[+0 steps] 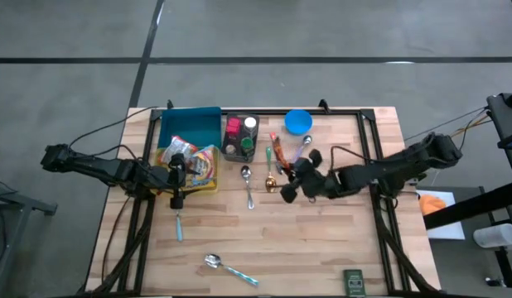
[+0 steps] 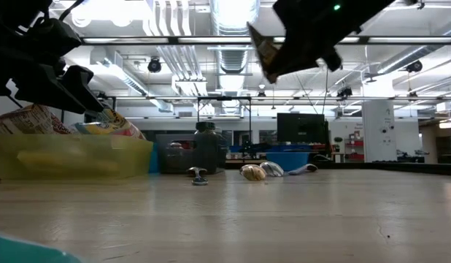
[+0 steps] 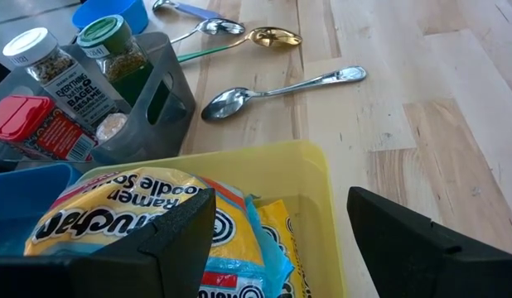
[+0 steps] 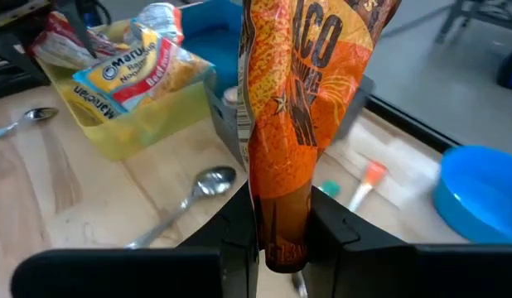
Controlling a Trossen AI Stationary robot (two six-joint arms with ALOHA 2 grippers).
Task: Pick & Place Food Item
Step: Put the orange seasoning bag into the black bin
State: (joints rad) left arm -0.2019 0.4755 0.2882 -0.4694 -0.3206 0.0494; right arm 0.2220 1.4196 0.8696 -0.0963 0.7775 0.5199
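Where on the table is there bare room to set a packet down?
Bare wood lies between the front spoon and the right gripper, and along the right edge. Crowded around the yellow bin, spice caddy and blue bowl.

Snack packet (image 4: 293,124) is orange with brown lettering; left of it, yellow bin (image 1: 208,184), blue bowl (image 1: 298,122) behind.

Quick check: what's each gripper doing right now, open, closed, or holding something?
Left gripper: open, empty, over the yellow bin.
Right gripper: closed on an orange packet, lifted off the table.
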